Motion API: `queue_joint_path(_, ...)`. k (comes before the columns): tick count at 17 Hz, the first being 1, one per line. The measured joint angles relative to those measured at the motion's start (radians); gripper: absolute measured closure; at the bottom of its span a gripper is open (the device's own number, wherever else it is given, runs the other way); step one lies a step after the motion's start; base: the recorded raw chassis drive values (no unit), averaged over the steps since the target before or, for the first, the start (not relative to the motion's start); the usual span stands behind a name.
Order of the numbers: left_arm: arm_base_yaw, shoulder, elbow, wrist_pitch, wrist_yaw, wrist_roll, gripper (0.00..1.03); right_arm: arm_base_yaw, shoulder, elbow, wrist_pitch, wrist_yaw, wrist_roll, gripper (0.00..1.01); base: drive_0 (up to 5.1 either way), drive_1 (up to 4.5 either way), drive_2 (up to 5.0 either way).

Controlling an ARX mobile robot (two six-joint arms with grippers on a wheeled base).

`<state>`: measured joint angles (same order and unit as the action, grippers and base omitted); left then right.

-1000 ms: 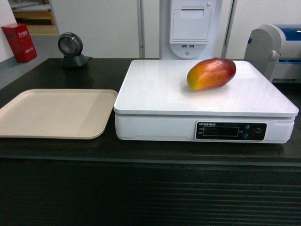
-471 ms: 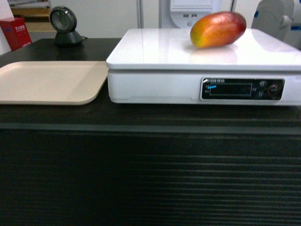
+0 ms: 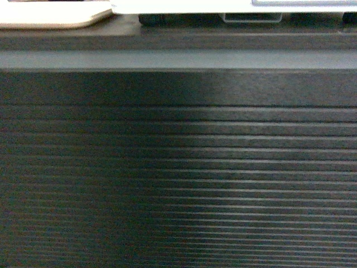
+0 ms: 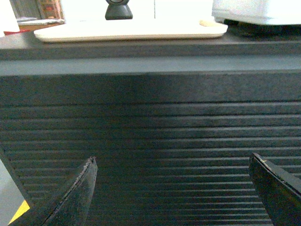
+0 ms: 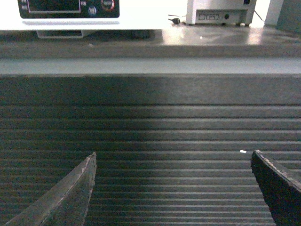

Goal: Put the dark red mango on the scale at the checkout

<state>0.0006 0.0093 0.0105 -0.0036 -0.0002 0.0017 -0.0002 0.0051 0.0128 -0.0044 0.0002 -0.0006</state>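
Scale (image 5: pixel 68 21) sits atop checkout (image 5: pixel 150 122) above spread left hand (image 4: pixel 172 157), right hand (image 5: pixel 174 154).

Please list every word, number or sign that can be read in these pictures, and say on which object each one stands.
None can be read.
Black display panel of the white electronic scale: small marks beside the screen, too blurred to read.
Pale box-shaped device behind the black counter top: only ports show, no text.

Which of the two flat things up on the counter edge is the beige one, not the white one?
The beige tray, the thin slab lying on the left of the checkout top. The scale beside it to the right is white, thicker and raised on dark feet.
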Motion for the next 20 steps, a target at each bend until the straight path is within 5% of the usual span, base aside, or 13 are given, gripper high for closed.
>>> queue_joint_path(20, 0.000, 0.000, 0.000, -0.002, 0.000, 0.000, 0.05, 0.000, 0.000, 0.000, -0.001, 0.000, 0.000, 0.03, 0.0, 0.00, 0.0)
